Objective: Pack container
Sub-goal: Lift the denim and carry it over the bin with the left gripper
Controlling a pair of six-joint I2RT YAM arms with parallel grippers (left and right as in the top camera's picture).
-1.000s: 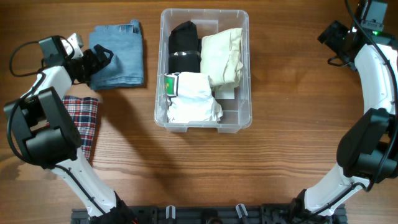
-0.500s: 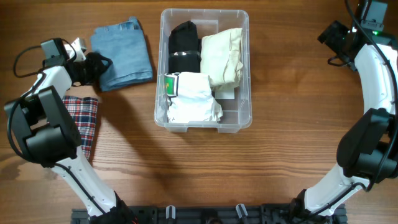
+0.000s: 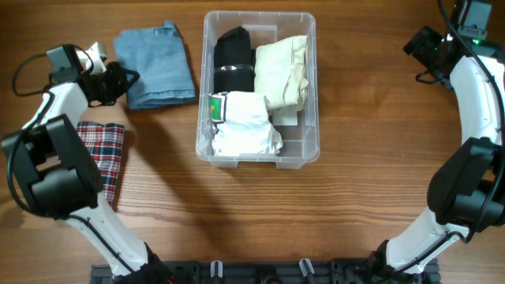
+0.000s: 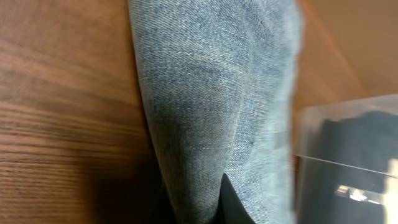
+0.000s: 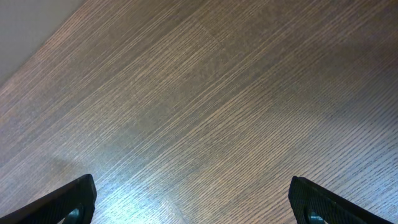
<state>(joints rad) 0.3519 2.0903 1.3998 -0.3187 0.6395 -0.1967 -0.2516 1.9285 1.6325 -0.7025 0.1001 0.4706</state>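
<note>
Tabletop (image 3: 355, 197): one container (image 3: 259, 13), one denim cloth (image 3: 158, 67), one plaid (image 3: 106, 158).

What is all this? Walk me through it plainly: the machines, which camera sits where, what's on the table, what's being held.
Two robot arms sit at a wooden table. The overhead view looks straight down, and the other two come from a camera on each wrist. The left gripper pinches the edge of the folded jeans, which fill its wrist view. The right gripper is open and empty over bare wood. The clear container holds a black garment, a cream garment and a white garment. A plaid cloth lies beside the left arm.
</note>
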